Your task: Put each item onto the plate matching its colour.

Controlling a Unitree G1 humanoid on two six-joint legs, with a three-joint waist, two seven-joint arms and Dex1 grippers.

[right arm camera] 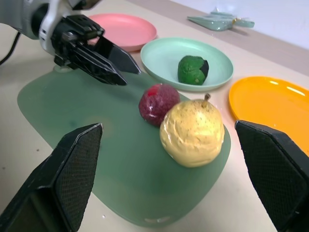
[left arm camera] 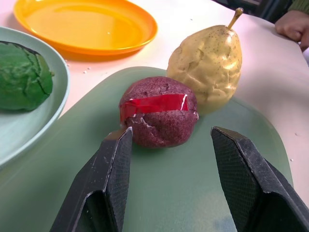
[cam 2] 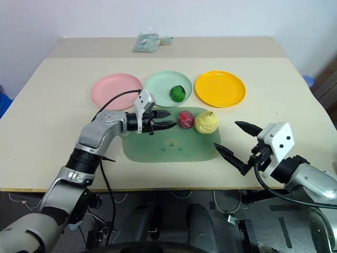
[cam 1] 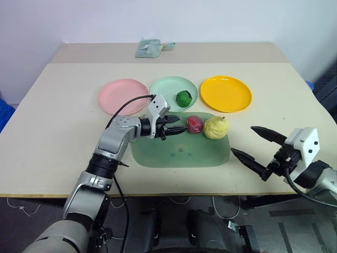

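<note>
your left hand (cam 1: 177, 127) hangs low over the green mat (cam 1: 179, 150), fingers parted with nothing between them, tips just short of the maroon fruit (cam 1: 195, 124). the fruit sits on the mat touching the pear (cam 1: 215, 127) beside it. the green ball (cam 1: 183, 98) lies on the mint plate (cam 1: 164, 87); the pink plate (cam 1: 121, 96) and yellow plate (cam 1: 226, 93) hold nothing. your right hand (cam 1: 256, 147) is spread wide and holds nothing, off the mat's right edge over the table (cam 1: 58, 121).
</note>
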